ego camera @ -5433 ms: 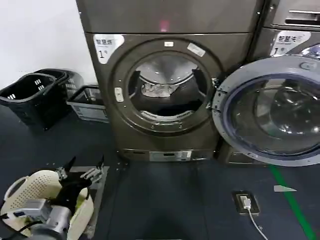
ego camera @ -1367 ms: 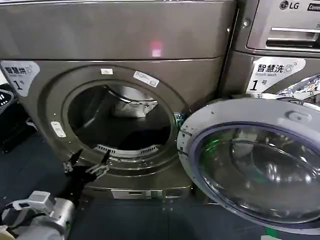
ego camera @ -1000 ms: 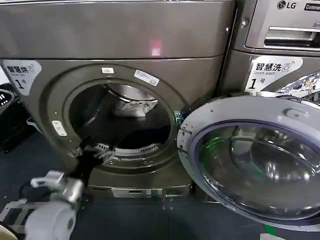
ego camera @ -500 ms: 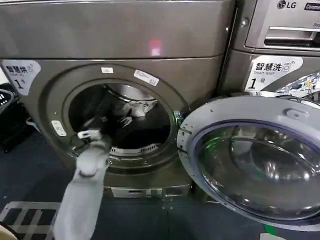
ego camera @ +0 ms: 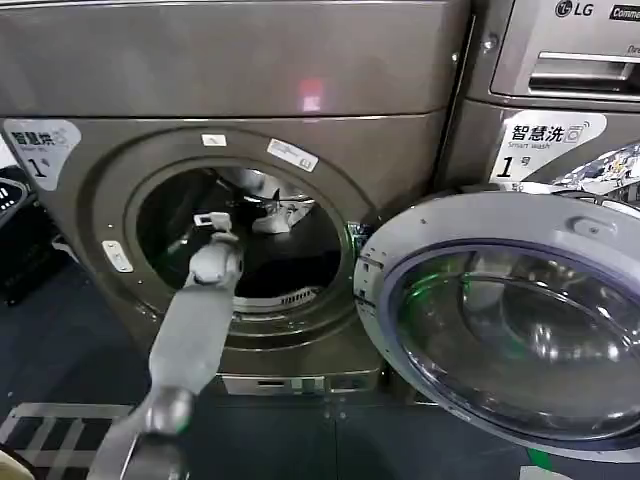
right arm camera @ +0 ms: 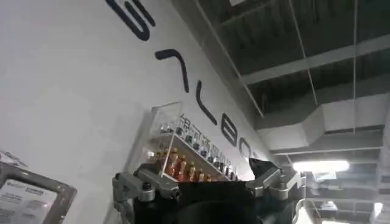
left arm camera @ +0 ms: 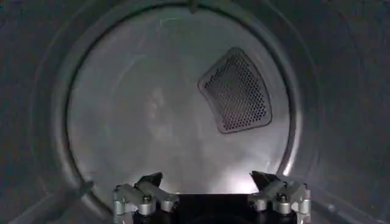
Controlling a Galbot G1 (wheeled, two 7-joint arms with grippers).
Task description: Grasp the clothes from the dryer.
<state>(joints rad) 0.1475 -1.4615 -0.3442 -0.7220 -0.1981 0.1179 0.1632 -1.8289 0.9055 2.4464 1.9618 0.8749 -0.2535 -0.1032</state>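
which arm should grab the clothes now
Left. Its open gripper is already inside the dryer drum, close to the clothes. The right gripper points up at a wall and ceiling.

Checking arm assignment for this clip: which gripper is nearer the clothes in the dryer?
Left. The left gripper is open inside the dryer drum, just short of the clothes. The right gripper, also open, points up at a wall and ceiling, away from the dryer.
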